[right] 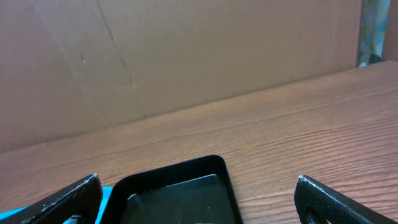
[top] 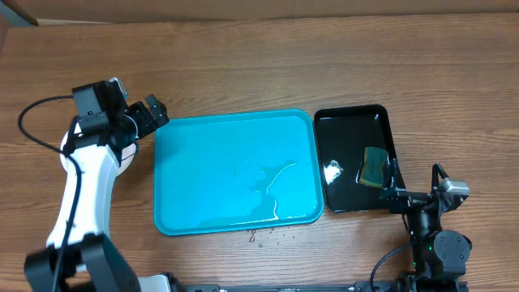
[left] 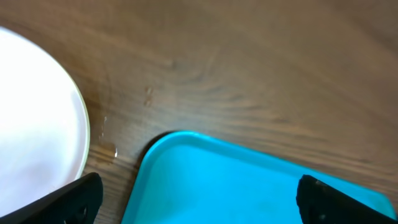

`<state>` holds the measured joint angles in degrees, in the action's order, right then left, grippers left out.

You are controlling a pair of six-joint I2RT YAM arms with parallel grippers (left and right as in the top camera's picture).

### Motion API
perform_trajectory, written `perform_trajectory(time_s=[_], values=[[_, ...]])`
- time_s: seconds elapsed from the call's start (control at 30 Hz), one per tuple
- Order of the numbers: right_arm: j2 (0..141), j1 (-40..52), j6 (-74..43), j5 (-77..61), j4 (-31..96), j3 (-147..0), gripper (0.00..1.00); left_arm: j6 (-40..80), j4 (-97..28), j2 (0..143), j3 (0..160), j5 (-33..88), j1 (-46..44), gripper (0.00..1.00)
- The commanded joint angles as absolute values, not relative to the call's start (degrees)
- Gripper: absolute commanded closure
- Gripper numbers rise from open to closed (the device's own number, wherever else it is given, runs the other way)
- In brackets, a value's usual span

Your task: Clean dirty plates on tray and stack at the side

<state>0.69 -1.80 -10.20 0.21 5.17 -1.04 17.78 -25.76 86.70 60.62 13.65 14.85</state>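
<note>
The cyan-blue tray (top: 235,170) lies at the table's middle with no plates on it, only wet streaks. A white plate (top: 128,154) lies on the wood just left of the tray, mostly hidden under my left arm; its rim shows in the left wrist view (left: 37,124). I cannot tell whether other plates lie under it. My left gripper (top: 151,116) is open and empty above the tray's far left corner (left: 186,162). My right gripper (top: 405,195) is open and empty at the near right, just right of the black tray.
A glossy black tray (top: 355,158) right of the cyan tray holds a yellow-green sponge (top: 374,166); its far end shows in the right wrist view (right: 180,186). Small crumbs (top: 259,235) lie on the wood near the cyan tray's front edge. A cardboard wall (right: 186,56) stands behind the table.
</note>
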Motion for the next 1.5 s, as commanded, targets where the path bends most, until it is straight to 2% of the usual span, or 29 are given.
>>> perform_trajectory(time_s=[0.0,0.43,0.67,0.83,1.03,1.17,1.33,1.47], values=[[0.2,-2.0,-9.6,-0.1,4.8,-0.4,0.00,16.7,-25.7,77.4,61.0,13.3,14.5,0.00],[0.2,-2.0,-9.6,-0.1,4.8,-0.4,0.00,16.7,-25.7,44.4,61.0,13.3,14.2,0.00],[0.2,-2.0,-9.6,-0.1,4.8,-0.4,0.00,16.6,-26.0,33.3,59.2,12.9,7.2,0.00],[0.2,-2.0,-9.6,-0.1,4.8,-0.4,0.00,16.1,-26.8,26.0,52.2,12.5,1.6,0.00],[0.2,-2.0,-9.6,-0.1,4.8,-0.4,0.00,18.9,-26.0,19.5,38.4,12.4,0.6,0.00],[0.2,-2.0,-9.6,-0.1,4.8,-0.4,0.00,21.5,-16.8,15.1,30.0,11.4,0.7,0.00],[0.2,-2.0,-9.6,-0.1,4.8,-0.4,0.00,21.4,9.5,9.1,20.8,10.0,0.7,0.00],[0.2,-2.0,-9.6,-0.1,4.8,-0.4,0.00,21.2,22.4,5.9,15.0,7.6,0.7,0.00]])
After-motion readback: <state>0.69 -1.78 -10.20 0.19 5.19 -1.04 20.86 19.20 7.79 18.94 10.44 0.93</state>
